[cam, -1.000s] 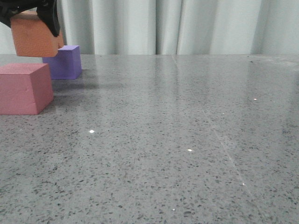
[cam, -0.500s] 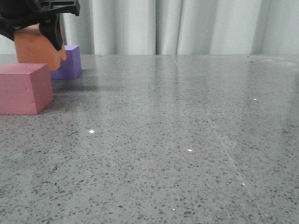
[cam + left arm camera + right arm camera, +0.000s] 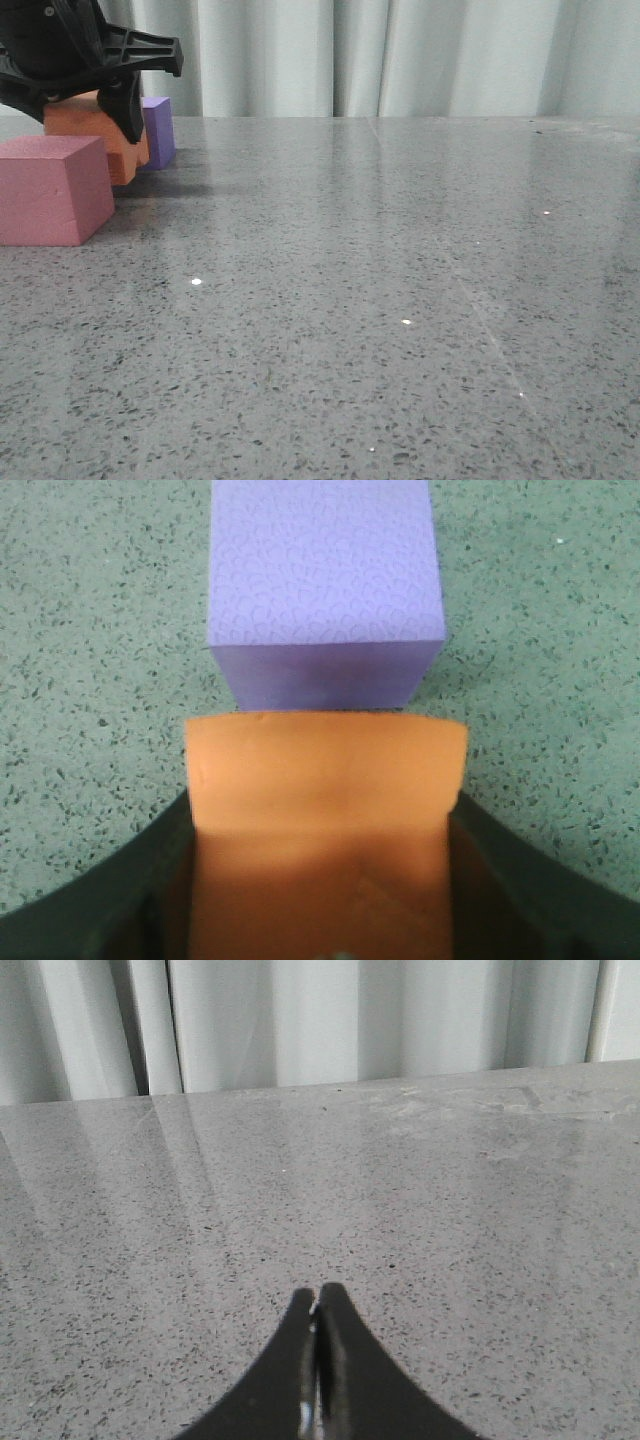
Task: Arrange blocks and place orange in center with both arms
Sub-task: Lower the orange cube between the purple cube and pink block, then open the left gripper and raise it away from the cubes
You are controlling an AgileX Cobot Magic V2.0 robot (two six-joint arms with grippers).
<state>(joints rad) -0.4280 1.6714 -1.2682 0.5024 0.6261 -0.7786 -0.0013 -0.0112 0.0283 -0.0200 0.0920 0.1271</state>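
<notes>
left gripper (image 3: 95, 100) is clamped on the orange cube (image 3: 325, 810), the purple one (image 3: 325, 590) just ahead of its fingertips, pink (image 3: 50, 190) beside. foam looks light and squashy, so flat opposite faces suit. right gripper (image 3: 318, 1360) hangs pinched shut, empty.

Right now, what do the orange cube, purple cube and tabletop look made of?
Orange cube: likely foam, matte, with soft, slightly dented edges. Purple cube: likely the same foam, with a pebbled, leather-like embossed top. Tabletop: grey speckled stone or terrazzo-like surface, polished, showing reflections.
</notes>
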